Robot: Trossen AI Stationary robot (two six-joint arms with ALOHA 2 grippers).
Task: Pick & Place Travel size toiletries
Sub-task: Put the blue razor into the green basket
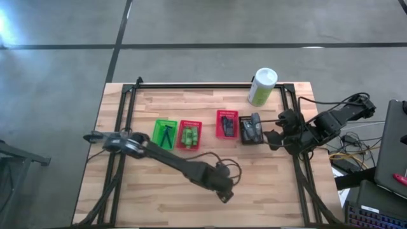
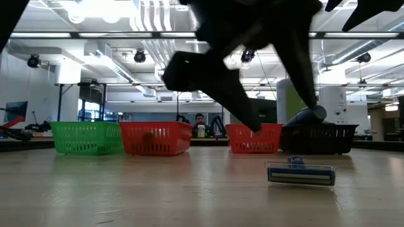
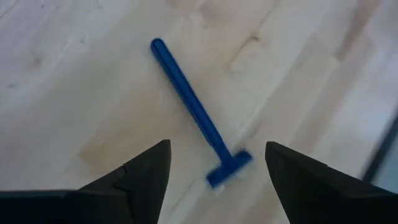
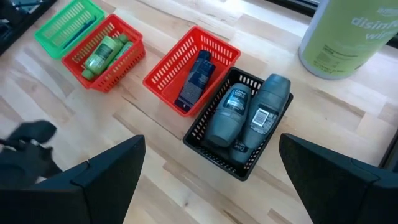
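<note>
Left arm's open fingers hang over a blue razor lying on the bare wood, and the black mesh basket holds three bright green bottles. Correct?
Not quite. The black mesh basket holds dark grey rounded containers; the bright green bottles sit in a red mesh basket, as the right wrist view shows. The blue razor does lie on bare wood under the left gripper's open fingers.

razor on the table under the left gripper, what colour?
Blue razor; clearest in the left wrist view.

You're working on a table of pale, matt wood planks with visible grain. The baskets, green, red and black, look like perforated plastic mesh. The blue razor appears smooth plastic, the grey containers satin plastic, and the left gripper fingers matt black.
</note>
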